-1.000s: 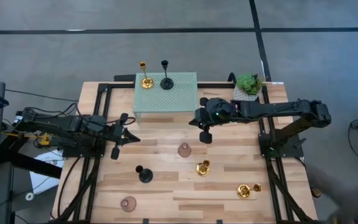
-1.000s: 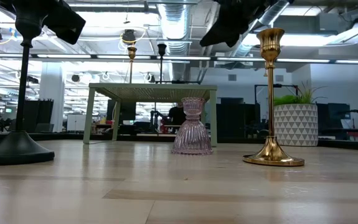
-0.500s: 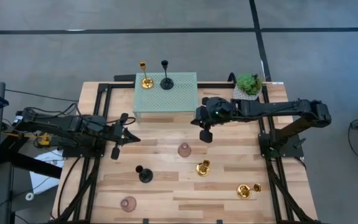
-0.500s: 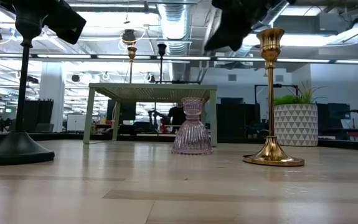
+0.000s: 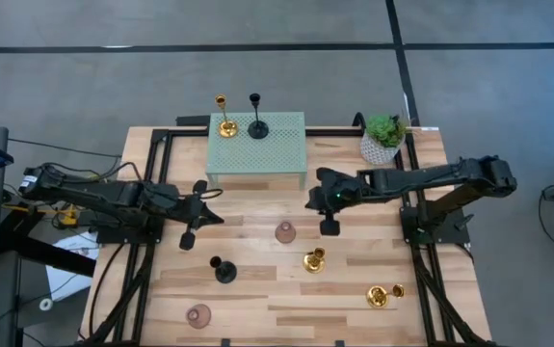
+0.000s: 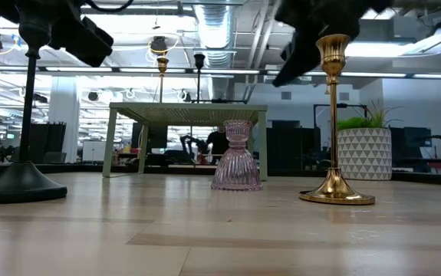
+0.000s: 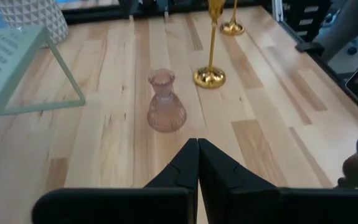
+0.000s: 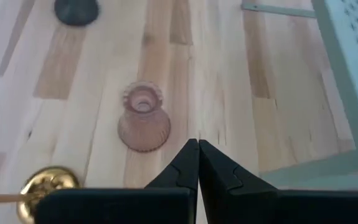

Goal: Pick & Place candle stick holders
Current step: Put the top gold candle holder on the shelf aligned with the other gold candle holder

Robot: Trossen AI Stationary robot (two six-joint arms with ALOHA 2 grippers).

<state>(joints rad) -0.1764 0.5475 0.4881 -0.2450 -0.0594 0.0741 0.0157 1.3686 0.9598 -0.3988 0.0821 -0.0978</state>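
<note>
Both grippers are shut and empty, above the table. My left gripper (image 5: pixel 219 220) hovers left of a pink glass holder (image 5: pixel 285 232), which shows ahead of it (image 7: pixel 165 102). My right gripper (image 5: pixel 309 204) hovers to the holder's far right, and its wrist view shows the holder ahead (image 8: pixel 143 118). The holder stands on its wide base. A gold holder (image 5: pixel 314 260) and a black holder (image 5: pixel 224 271) stand upright nearer the front. Another gold holder (image 5: pixel 381 296) and a second pink one (image 5: pixel 197 315) are at the front. A gold holder (image 5: pixel 224 125) and a black one (image 5: pixel 256 125) stand on the green stand (image 5: pixel 267 149).
A potted green plant (image 5: pixel 384 133) in a white pot stands at the far right corner. The green perforated stand rises on legs at the table's far middle. Black frame rails (image 5: pixel 151 183) run along the table's left and right sides.
My right gripper has gone toward the table's near edge and a little to the right, coming down closer to the pink glass holder. My left gripper has shifted a little toward the table's right. Both stay shut. No holder has moved.
</note>
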